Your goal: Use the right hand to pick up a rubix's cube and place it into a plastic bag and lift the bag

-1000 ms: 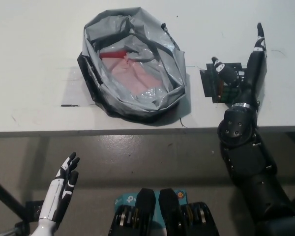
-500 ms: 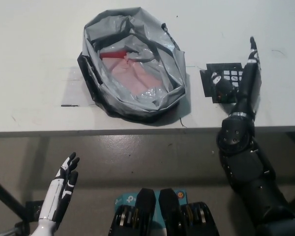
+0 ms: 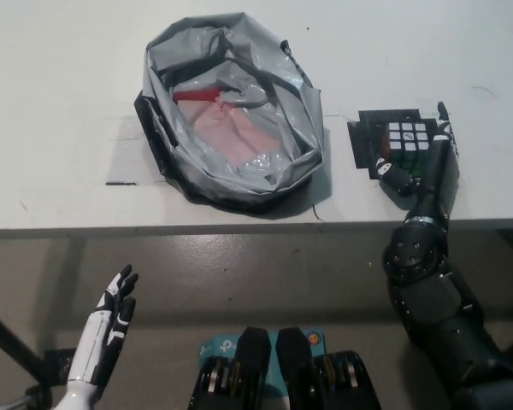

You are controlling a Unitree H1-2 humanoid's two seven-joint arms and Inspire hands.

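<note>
Rubik's cube point(image 3: 408, 137): on the white table, to the right of the bag and apart from it; sits on a dark flat square mat; top face shows pale stickers in a black grid, individual colours too small to name.
Mat point(image 3: 365, 145): dark, flat, lying under the cube and reaching past it toward the bag; its left edge is bare.
Right hand point(image 3: 423, 154): black, above the table at the cube; one finger runs up along the cube's right side, another part of the hand is near its lower left corner; fingers spread around the cube, not closed on it; cube not lifted.
Right arm point(image 3: 432, 290): black, rising from the lower right, crossing the table's front edge to reach the cube.
Plastic bag point(image 3: 231, 111): grey, mouth wide open and facing up, walls crumpled and rolled down; stands on the table left of the cube; dark outer rim along its lower and left edge.
Bag contents: pale pink material with a red strip point(image 3: 197, 95) near the upper left of the opening; kind not clear.
Table point(image 3: 60, 102): white top, front edge running across the middle of the view; grey floor below it.
Left hand point(image 3: 111, 329): white, at lower left below the table edge, fingers extended and apart, holding nothing.
</note>
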